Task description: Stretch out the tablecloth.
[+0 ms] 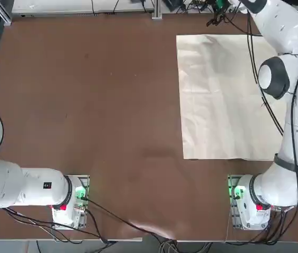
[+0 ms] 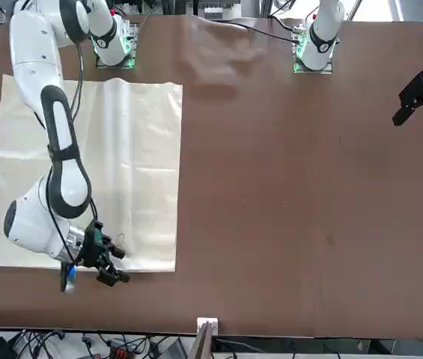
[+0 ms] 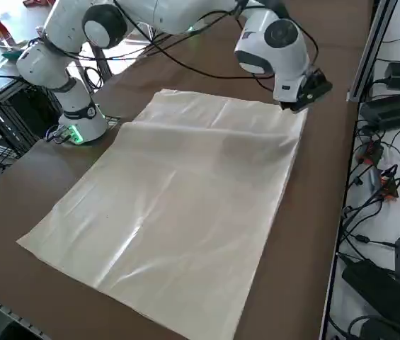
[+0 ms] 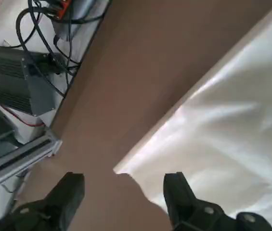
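Tablecloth: the cream tablecloth (image 1: pixel 212 105) is laid on the right half of the worktop (image 1: pixel 112 105), closer to the far edge than to the robot's edge.
Cloth state: a broad, mostly flat sheet is shown, with straight outer edges; shallow ripples and a shiny crease (image 3: pixel 125 244) are left in it.
Right pincer: spread wide, with nothing pinched; it is held near the cloth's far inner corner (image 4: pixel 126 169), which is seen between the two fingertips.
Contact: the corner is not touched.
Done so far: the sheet has been laid out over a large area, with no bunched heap in sight.
Left to do: the ripples are still to be smoothed; whether a doubled layer remains to be opened cannot be made out.
Likely next: the open pincer would move away from the corner, leaving it unpinched.
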Action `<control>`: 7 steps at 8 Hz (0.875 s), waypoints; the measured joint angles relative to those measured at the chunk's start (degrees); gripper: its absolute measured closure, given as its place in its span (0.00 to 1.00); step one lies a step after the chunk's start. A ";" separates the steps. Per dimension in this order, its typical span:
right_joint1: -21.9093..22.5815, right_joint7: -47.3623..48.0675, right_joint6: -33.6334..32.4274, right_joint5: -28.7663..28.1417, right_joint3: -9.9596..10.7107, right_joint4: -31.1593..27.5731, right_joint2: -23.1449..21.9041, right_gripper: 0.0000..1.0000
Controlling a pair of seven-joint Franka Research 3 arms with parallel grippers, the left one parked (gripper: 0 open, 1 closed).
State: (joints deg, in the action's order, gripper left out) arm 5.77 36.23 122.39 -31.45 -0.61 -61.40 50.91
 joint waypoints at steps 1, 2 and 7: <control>-1.23 -4.90 -2.31 3.45 0.08 -0.45 -1.95 0.00; -2.14 -9.20 -4.33 8.01 0.09 -0.84 -4.27 0.00; -1.89 -18.33 -11.37 23.76 -0.01 -8.44 -16.47 0.00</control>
State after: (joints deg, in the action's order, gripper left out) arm 3.88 17.89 111.02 -7.69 -0.62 -69.84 34.44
